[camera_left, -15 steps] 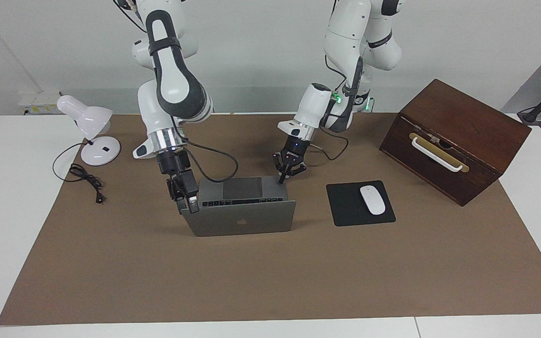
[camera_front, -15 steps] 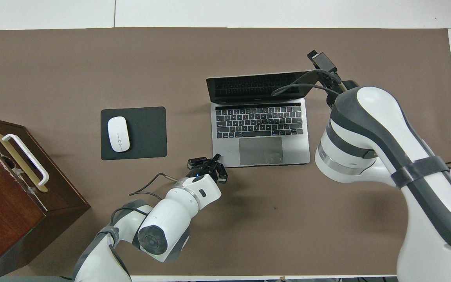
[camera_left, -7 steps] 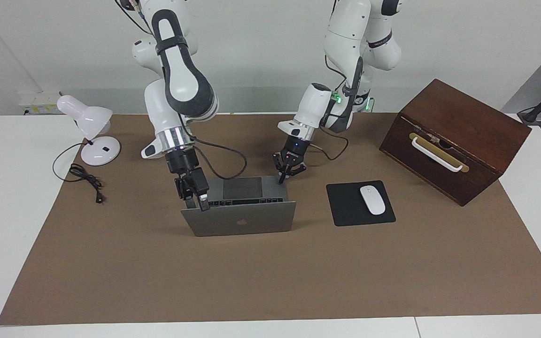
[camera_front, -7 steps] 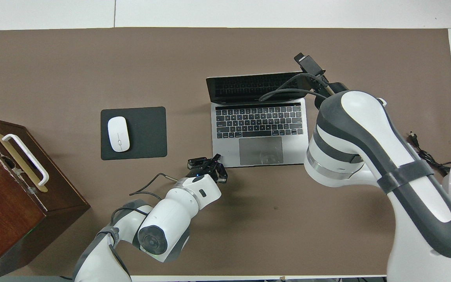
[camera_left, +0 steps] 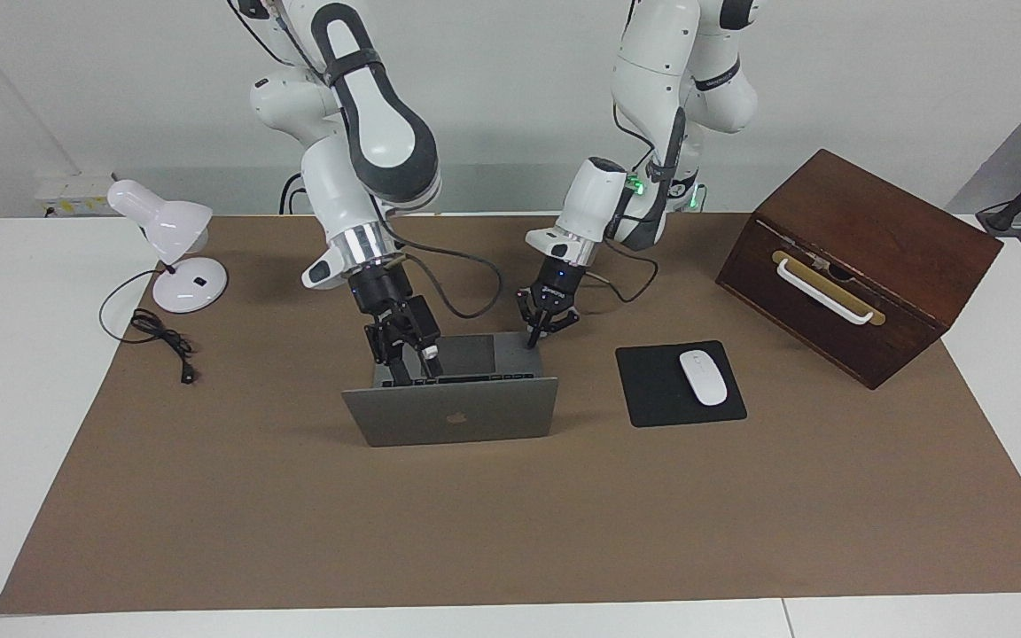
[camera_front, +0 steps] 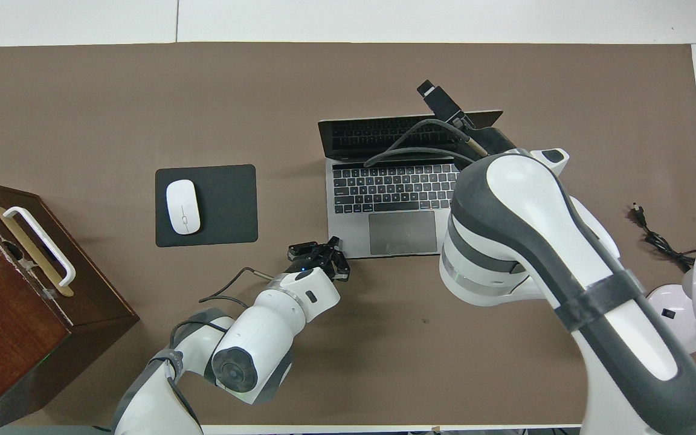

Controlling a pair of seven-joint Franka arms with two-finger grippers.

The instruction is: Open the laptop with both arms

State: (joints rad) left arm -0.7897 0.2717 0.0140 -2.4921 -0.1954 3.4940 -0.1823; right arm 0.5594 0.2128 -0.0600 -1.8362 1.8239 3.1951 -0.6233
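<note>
The silver-grey laptop (camera_left: 448, 412) stands open in the middle of the brown mat, its lid about upright with the apple logo facing away from the robots. Its keyboard and trackpad show in the overhead view (camera_front: 396, 187). My right gripper (camera_left: 404, 359) hangs over the keyboard just inside the lid's top edge, toward the right arm's end of the lid. Its arm covers part of the laptop from above. My left gripper (camera_left: 535, 335) is open, with one fingertip (camera_left: 530, 339) down on the base's corner nearest the robots, toward the left arm's end. It also shows in the overhead view (camera_front: 324, 249).
A black mouse pad (camera_left: 652, 390) with a white mouse (camera_left: 704, 377) lies beside the laptop toward the left arm's end. A dark wooden box (camera_left: 856, 261) with a white handle stands past it. A white desk lamp (camera_left: 169, 239) and its cable (camera_left: 160, 341) are at the right arm's end.
My right gripper has moved from the lid's outer corner along its top edge toward the laptop's middle, and its arm swung with it. The lid and my left gripper have hardly moved.
</note>
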